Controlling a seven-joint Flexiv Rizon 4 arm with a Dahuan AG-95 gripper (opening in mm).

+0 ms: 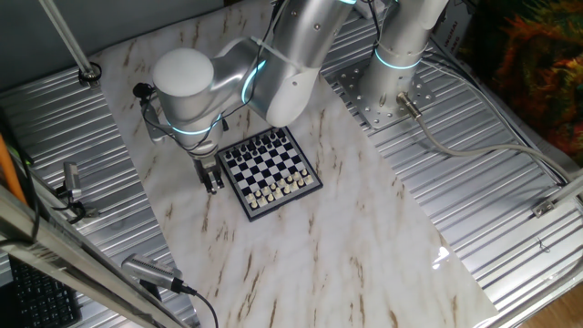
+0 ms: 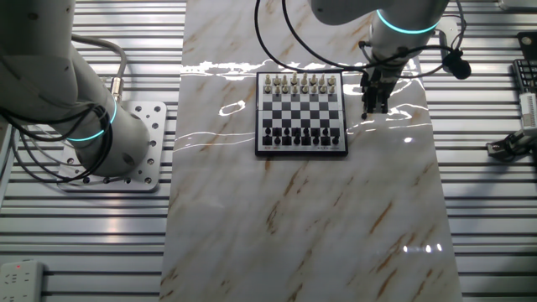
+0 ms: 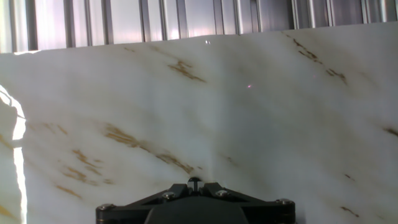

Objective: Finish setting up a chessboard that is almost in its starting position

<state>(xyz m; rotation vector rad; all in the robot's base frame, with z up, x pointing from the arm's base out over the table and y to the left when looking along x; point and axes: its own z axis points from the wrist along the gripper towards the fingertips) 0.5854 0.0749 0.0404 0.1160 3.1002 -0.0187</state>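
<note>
The chessboard lies on the marble slab, with dark pieces along its far edge and pale pieces along its near edge. It also shows in the other fixed view. My gripper hangs low over the marble just beside the board's left side, off the board; in the other fixed view my gripper is right of the board. In the hand view the gripper has its fingers pressed together with a tiny dark round knob, seemingly a dark chess piece, pinched at the tips. The board is out of the hand view.
The marble slab lies across a ribbed metal table. The arm's base plate stands behind the board. Clamps and cables sit on the left metal area, and a second arm base shows in the other fixed view.
</note>
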